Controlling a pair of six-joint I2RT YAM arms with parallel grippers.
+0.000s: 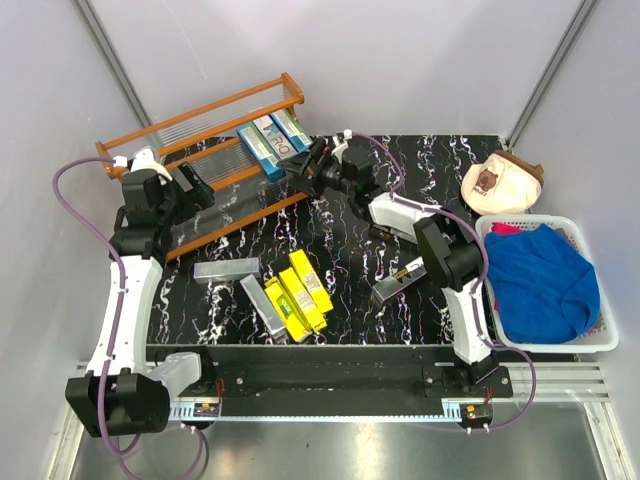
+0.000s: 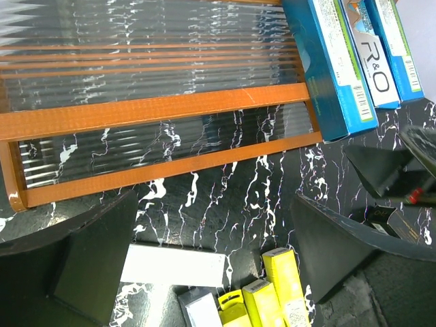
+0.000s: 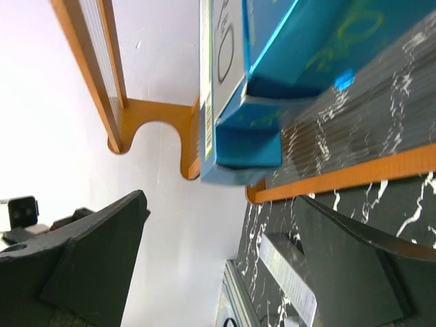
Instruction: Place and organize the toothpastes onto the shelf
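The orange-brown shelf (image 1: 200, 120) stands at the back left. Three blue-teal and white toothpastes (image 1: 272, 140) lie side by side at the right end of its middle tier. My right gripper (image 1: 308, 165) is open and empty, just right of those cartons (image 3: 272, 68). My left gripper (image 1: 198, 185) is open and empty over the shelf's front rail (image 2: 157, 109). On the table lie three silver-grey cartons (image 1: 227, 268), three yellow cartons (image 1: 300, 290) and a black carton (image 1: 398, 282) under the right arm. The left wrist view shows a silver-grey carton (image 2: 174, 266) and the yellow ones (image 2: 279, 293) below its fingers.
A white basket (image 1: 520, 345) holding a blue cloth (image 1: 540, 280) stands at the right edge. A beige round object (image 1: 503, 182) lies behind it. Grey walls close in the back and both sides.
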